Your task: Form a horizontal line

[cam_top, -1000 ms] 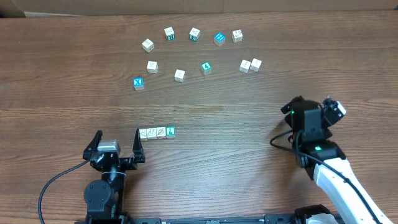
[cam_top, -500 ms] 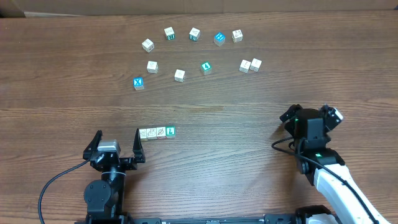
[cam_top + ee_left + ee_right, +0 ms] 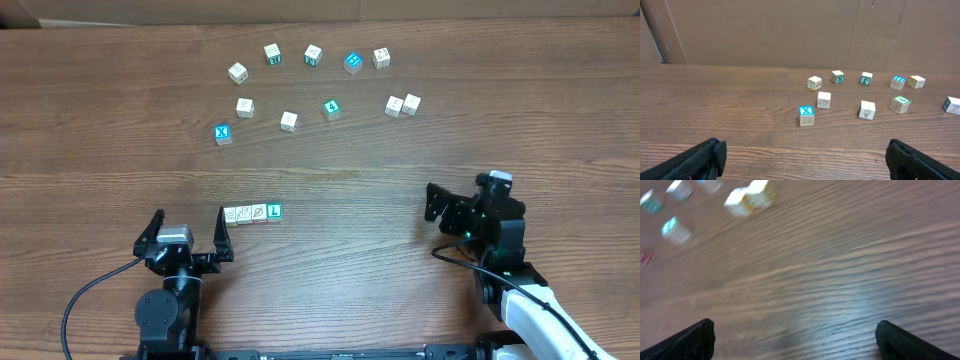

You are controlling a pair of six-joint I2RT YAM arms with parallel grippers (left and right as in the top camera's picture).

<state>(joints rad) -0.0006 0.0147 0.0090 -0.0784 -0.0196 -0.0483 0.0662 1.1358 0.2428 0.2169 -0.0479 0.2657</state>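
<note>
The horizontal line lies on the table as four small cubes touching side by side: a pale yellow cube, two white ones with drawings, and a green "L" cube at the right end. My left gripper stands open just left of the row, its right finger close beside the pale yellow cube. The left wrist view shows bare wood between the fingers, and the row is out of its frame. My right gripper is open, well to the right of the row, over bare wood in its blurred wrist view.
Several loose cubes are scattered across the far half of the table, among them a blue X cube, a teal cube, a blue cube and a white pair. The left wrist view shows that blue X cube.
The right arm has drawn back toward the near edge and swung its open gripper to the left. The left arm and the row of cubes have not moved.
</note>
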